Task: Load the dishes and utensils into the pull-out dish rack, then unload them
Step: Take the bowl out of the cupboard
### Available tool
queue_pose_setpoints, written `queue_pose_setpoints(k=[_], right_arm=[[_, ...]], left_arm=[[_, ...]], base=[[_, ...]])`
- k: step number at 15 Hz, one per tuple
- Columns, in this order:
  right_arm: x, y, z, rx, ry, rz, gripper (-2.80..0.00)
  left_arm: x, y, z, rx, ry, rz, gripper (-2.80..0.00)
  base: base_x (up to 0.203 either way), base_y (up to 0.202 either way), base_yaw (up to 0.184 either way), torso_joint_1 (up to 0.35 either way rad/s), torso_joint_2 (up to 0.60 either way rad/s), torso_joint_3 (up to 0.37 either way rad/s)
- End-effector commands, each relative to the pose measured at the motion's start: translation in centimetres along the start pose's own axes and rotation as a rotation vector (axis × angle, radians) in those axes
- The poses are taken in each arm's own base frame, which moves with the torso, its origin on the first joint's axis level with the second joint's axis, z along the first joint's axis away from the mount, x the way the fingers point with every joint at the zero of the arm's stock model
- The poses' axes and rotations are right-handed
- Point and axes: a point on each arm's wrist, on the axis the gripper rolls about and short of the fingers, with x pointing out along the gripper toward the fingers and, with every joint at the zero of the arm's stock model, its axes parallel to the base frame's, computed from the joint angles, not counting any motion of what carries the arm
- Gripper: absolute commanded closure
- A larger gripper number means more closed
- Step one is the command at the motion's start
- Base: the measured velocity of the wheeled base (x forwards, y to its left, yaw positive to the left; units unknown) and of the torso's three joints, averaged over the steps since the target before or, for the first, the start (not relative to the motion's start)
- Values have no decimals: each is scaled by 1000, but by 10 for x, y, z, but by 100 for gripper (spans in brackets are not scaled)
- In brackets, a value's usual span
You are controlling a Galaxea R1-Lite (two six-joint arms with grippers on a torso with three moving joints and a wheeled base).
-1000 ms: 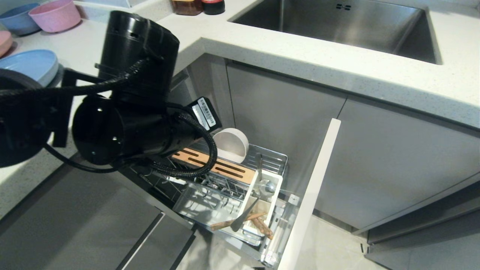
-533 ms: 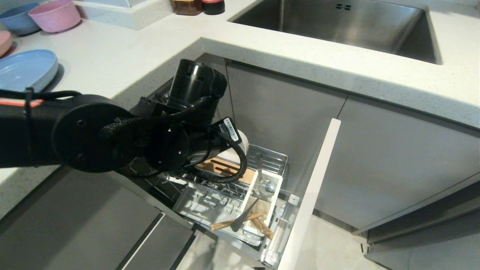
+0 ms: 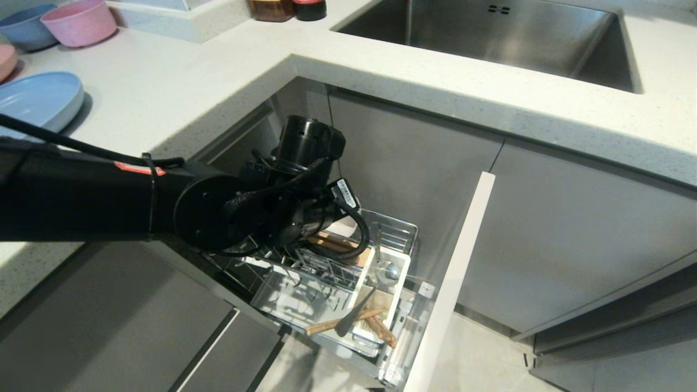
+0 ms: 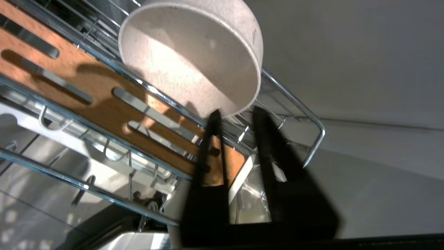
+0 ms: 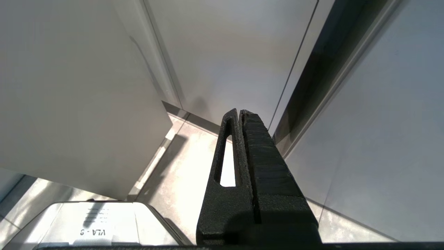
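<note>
The cream-white bowl (image 4: 194, 59) stands on its edge in the chrome pull-out dish rack (image 3: 400, 228), behind the slotted wooden strip (image 4: 104, 104). My left arm (image 3: 218, 212) reaches down into the rack and hides the bowl in the head view. My left gripper (image 4: 236, 113) is open, its fingertips (image 4: 215, 118) apart at the bowl's lower rim with nothing held. The silver spoon (image 3: 385, 270) and wooden chopsticks (image 3: 348, 321) lie in the white caddy (image 3: 402, 272). The light-blue plate (image 3: 38, 100) sits on the counter. My right gripper (image 5: 240, 111) is shut and empty, parked low over the floor.
The rack's pale front panel (image 3: 452, 283) stands open to the right. A pink bowl (image 3: 81, 22), a blue bowl (image 3: 24, 27) and a pink plate (image 3: 6, 60) sit at the counter's far left. The steel sink (image 3: 490, 38) lies behind. Grey cabinet doors (image 3: 572, 234) flank the rack.
My left arm has swung down from beside the counter and reached forward into the rack, now covering the bowl in the head view. The dishes and utensils have not moved.
</note>
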Motion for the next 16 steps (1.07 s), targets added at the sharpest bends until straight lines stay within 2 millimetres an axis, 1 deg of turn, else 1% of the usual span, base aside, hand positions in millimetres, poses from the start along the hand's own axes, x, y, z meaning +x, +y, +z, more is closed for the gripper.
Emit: queue_pose_setpoints(k=[1,4,7,9,11,16], right_arm=[[0,0,0,0,1,0,0],[0,0,0,0,2,0,0],[0,0,0,0,1,0,0],[0,0,0,0,1,0,0],[0,0,0,0,1,0,0],[0,0,0,0,2,0,0]], left_arm=[[8,2,1,-6,-2,17,-280],[14,-1,3,-12,16,-11,-280],[27,-2,3,-18,23,-13,-280],[40,1,1,-15,19,-5,-280],[48,2,4,0,6,-19,-280],[62,4,6,2,5,-44,-280]], base=[[0,0,0,0,0,0],[0,0,0,0,0,0],[0,0,0,0,0,0],[0,0,0,0,0,0],[0,0,0,0,0,0],[0,0,0,0,0,0]])
